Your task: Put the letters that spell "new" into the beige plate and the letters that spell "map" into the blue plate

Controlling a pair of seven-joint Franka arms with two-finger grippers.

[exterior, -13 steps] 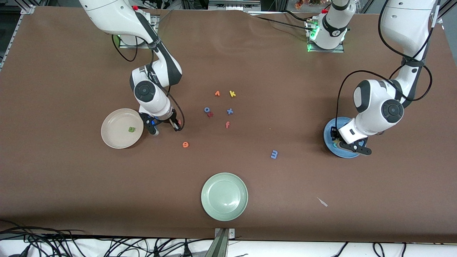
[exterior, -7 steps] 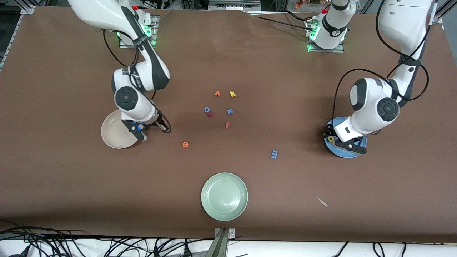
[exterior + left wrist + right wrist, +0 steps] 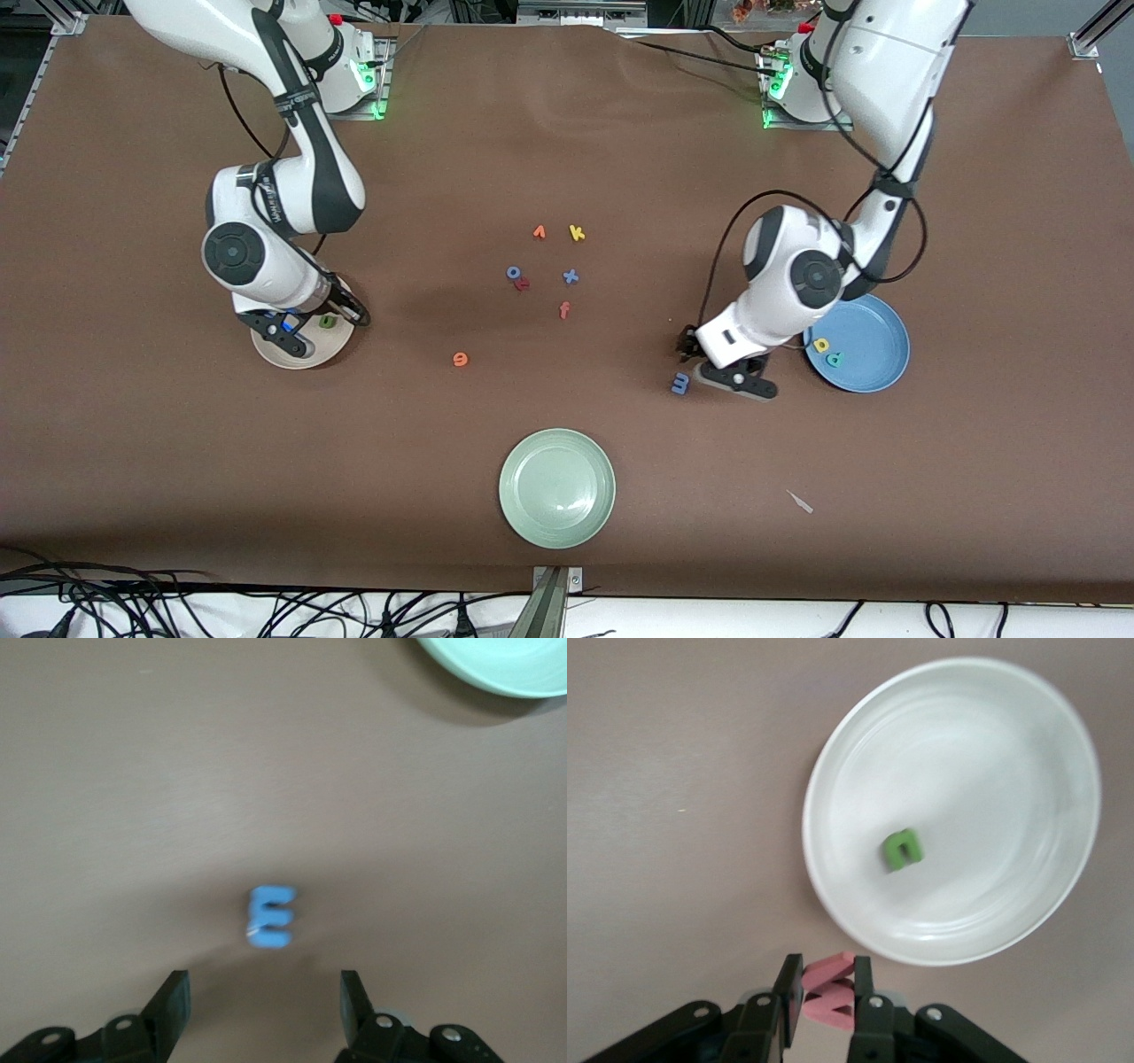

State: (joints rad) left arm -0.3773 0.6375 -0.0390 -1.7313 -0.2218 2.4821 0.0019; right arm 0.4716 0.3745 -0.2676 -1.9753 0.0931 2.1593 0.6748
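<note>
So far the sort is roughly half done, by my count. Nearest the front camera sits the pale green plate (image 3: 556,487), glossy, round, raised rim, not part of the job.

Next back, the blue m (image 3: 680,383) lies flat on the brown matte worktop (image 3: 177,443), not yet plated. The left claw (image 3: 264,999) hangs low just over it, fingers apart, nothing between them; the m is thick-cut foam with soft rounded edges.

The orange e (image 3: 460,359) lies alone on the worktop toward the right arm's end, also waiting.

The blue plate (image 3: 881,368), smooth with a raised rim, holds the yellow a (image 3: 821,345) and the teal p (image 3: 835,359) close together. So "map" lacks only the m.

The beige plate (image 3: 1028,735), glazed cream, holds the green n (image 3: 903,849). The right claw (image 3: 825,990) is over this plate's edge, clamped on the salmon-red w (image 3: 830,985), which is not yet released. "New" then needs the w dropped and the e fetched.

Farthest back, the spare letters sit in a loose cluster: orange f (image 3: 564,309), blue x (image 3: 570,276), blue o (image 3: 513,272) touching a small red letter (image 3: 523,284), yellow k (image 3: 577,233).
</note>
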